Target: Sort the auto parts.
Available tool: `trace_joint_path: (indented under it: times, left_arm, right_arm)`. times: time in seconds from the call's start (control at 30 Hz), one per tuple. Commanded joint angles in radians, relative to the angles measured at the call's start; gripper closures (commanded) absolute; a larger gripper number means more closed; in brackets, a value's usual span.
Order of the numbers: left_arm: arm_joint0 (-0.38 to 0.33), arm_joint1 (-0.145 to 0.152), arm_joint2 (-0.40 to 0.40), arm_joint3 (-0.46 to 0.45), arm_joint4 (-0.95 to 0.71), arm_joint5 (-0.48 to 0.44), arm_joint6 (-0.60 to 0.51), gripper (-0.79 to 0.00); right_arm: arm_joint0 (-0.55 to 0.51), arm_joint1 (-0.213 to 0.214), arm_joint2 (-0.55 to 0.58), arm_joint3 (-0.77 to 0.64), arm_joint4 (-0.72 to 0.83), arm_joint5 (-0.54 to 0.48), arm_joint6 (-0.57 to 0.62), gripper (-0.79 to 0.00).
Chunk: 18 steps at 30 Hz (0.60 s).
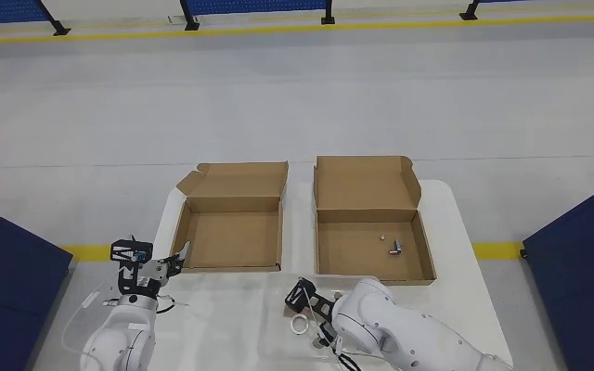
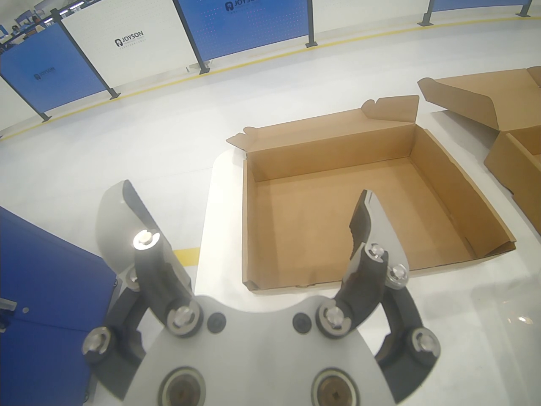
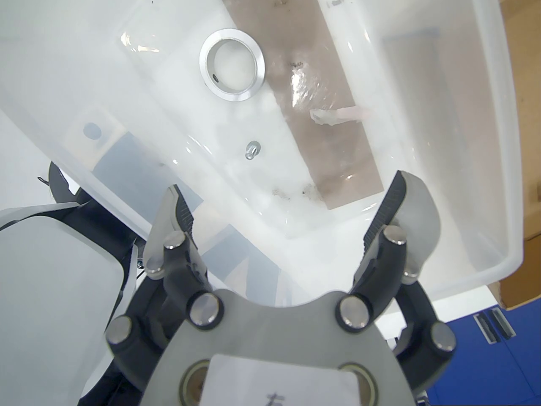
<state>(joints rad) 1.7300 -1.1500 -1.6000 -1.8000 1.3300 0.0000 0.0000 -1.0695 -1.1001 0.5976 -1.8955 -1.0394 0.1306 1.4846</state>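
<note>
I hold the right gripper [image 3: 286, 182] with fingers [image 3: 416, 209] open above the translucent plastic bin [image 3: 477, 128]; the small silver screw [image 3: 252, 149] lies just ahead of them, the silver metal ring [image 3: 236, 94] farther on.

Far beyond the table, each partition carries one small printed logo with a word beside it and a finer line beneath; dark print on the white panels [image 2: 129, 39]; dark print on the blue panels [image 2: 241, 1]; a white label [image 3: 277, 386] on the plate behind the right gripper [image 3: 287, 182] bears a dark character, cut off.
</note>
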Motion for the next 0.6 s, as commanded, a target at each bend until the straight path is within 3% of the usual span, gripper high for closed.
trace_joint_path:
  times: [0.0,0.2,0.23,0.27,0.37,0.57]
  left_arm:
    - [0.000,0.000,0.000,0.000,0.000,0.000,0.000,-0.785]
    - [0.000,0.000,0.000,0.000,0.000,0.000,0.000,-0.785]
    - [0.000,0.000,0.000,0.000,0.000,0.000,0.000,-0.785]
    - [0.000,0.000,0.000,0.000,0.000,0.000,0.000,-0.785]
    - [0.000,0.000,0.000,0.000,0.000,0.000,0.000,-0.785]
    - [0.000,0.000,0.000,0.000,0.000,0.000,0.000,-0.785]
  right_arm:
    - [0.000,0.000,0.000,0.000,0.000,0.000,0.000,-0.785]
    - [-0.026,-0.004,-0.021,0.034,-0.037,-0.022,-0.042,-0.785]
    - [-0.026,-0.006,-0.022,0.037,-0.038,-0.022,-0.044,-0.739]
    - [-0.028,-0.008,-0.023,0.041,-0.039,-0.020,-0.046,-0.600]
    - [-0.030,-0.014,-0.028,0.052,-0.043,-0.018,-0.049,-0.425]
    - [-0.033,-0.027,-0.045,0.076,-0.031,-0.034,-0.054,-0.326]
